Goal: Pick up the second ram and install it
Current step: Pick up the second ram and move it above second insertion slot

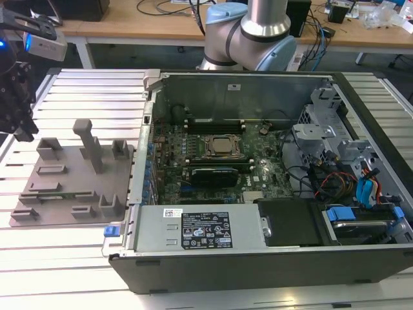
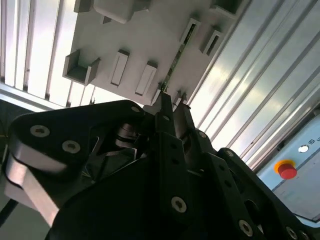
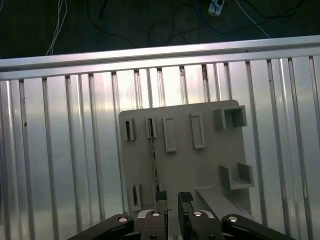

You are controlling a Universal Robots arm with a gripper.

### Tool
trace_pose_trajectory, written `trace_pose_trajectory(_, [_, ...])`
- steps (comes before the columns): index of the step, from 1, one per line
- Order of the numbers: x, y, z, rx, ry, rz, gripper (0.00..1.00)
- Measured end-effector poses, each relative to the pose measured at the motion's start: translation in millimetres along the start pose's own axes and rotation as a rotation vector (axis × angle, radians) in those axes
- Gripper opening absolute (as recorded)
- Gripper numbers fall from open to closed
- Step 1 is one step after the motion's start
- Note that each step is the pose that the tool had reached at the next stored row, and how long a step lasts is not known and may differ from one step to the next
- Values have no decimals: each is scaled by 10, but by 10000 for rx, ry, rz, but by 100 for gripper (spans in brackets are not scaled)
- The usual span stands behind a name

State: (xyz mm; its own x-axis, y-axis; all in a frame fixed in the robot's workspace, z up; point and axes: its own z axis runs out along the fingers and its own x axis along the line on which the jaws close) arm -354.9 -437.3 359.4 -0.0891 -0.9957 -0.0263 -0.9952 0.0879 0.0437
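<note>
The second ram (image 3: 153, 155) is a thin dark-green stick standing on edge between small holder blocks on the grey holder plate (image 3: 205, 175). It also shows edge-on in the second wrist view (image 2: 177, 55). My gripper (image 3: 172, 196) hovers above the plate, open, with nothing between its fingers. One fingertip (image 3: 160, 195) lines up with the near end of the stick, and the other fingertip (image 3: 185, 196) stands to its side. In the exterior view the gripper (image 1: 22, 129) hangs over the slatted table at the far left, beside the holder plate (image 1: 71, 177).
An open computer case (image 1: 258, 168) lies at the exterior view's right of the plate, with a CPU socket (image 1: 222, 146) and long black slots (image 1: 216, 173) on its motherboard. A tall grey post (image 1: 89, 142) rises from the plate. A red button (image 2: 286, 170) sits beyond the table.
</note>
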Motion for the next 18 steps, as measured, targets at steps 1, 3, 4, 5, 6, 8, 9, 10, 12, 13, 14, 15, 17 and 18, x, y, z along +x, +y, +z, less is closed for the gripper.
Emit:
trace_pose_trajectory(1, [1,-1,33,-2,2,-16,24])
trace_pose_trajectory(3, [4,-8,93,-11,10,-175,24])
trace_pose_trajectory(4, [7,-12,120,-18,17,-313,24])
trace_pose_trajectory(5, [17,-15,154,-22,20,-385,24])
trace_pose_trajectory(6, [26,-16,180,-20,19,-385,24])
trace_pose_trajectory(8, [44,-19,220,-21,19,-385,24])
trace_pose_trajectory(9, [54,-21,240,-21,19,-385,24])
trace_pose_trajectory(10, [86,-26,281,-21,19,-384,24])
trace_pose_trajectory(12, [142,-39,382,-22,20,-411,24])
trace_pose_trajectory(13, [146,-43,408,-23,20,-417,24])
trace_pose_trajectory(14, [147,-45,426,-23,21,-419,24])
trace_pose_trajectory(15, [148,-50,459,-23,21,-428,24])
trace_pose_trajectory(17, [149,-55,504,-24,22,-444,24])
trace_pose_trajectory(18, [150,-59,538,-23,22,-454,24])
